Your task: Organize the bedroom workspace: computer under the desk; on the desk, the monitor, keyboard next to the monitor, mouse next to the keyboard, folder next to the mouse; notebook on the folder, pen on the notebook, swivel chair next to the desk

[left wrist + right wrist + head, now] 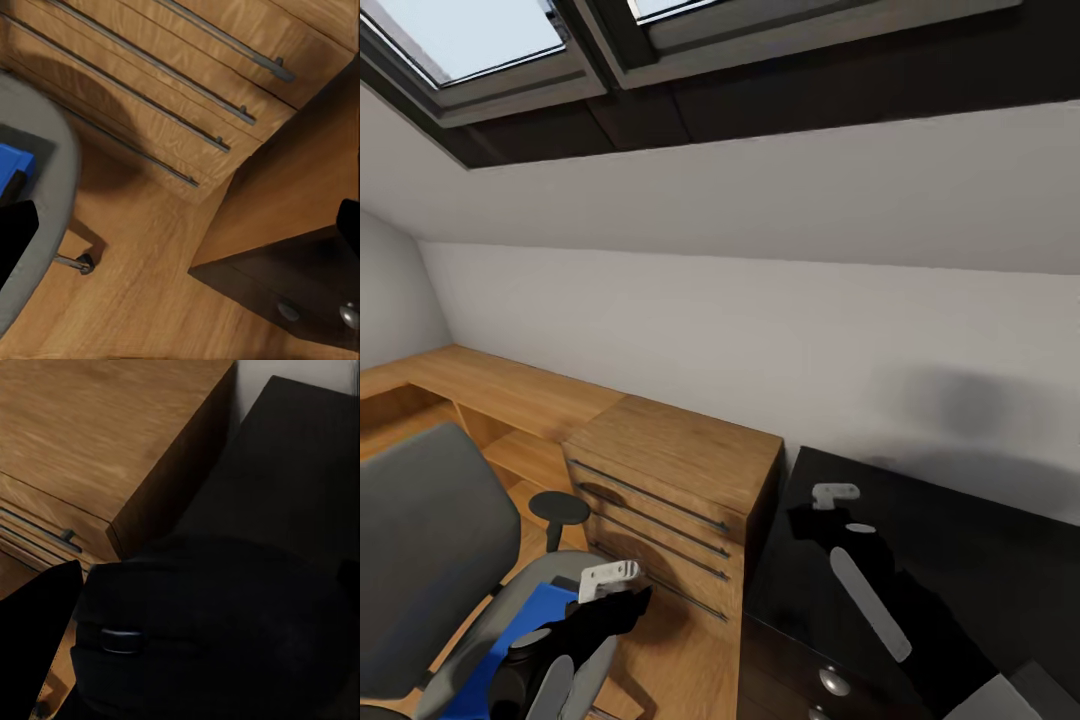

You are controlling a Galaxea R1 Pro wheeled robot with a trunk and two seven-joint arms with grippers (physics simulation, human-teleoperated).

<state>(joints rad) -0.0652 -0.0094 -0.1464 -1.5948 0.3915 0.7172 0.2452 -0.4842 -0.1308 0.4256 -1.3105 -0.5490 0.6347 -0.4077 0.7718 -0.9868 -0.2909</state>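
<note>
My right hand (pixel 815 520) grips the mouse (pixel 210 630) over the desk (pixel 980 560) at lower right; next, set it down. My left hand (pixel 622 598) hangs open.

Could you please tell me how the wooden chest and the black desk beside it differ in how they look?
The wooden chest is light oak-coloured with visible grain; the desk has a glossy black top. The chest's drawers carry long grey bar handles, while the desk's drawers have round silver knobs. The chest's top sits higher than the desk's top. Both stand against the same white wall, side by side.
</note>
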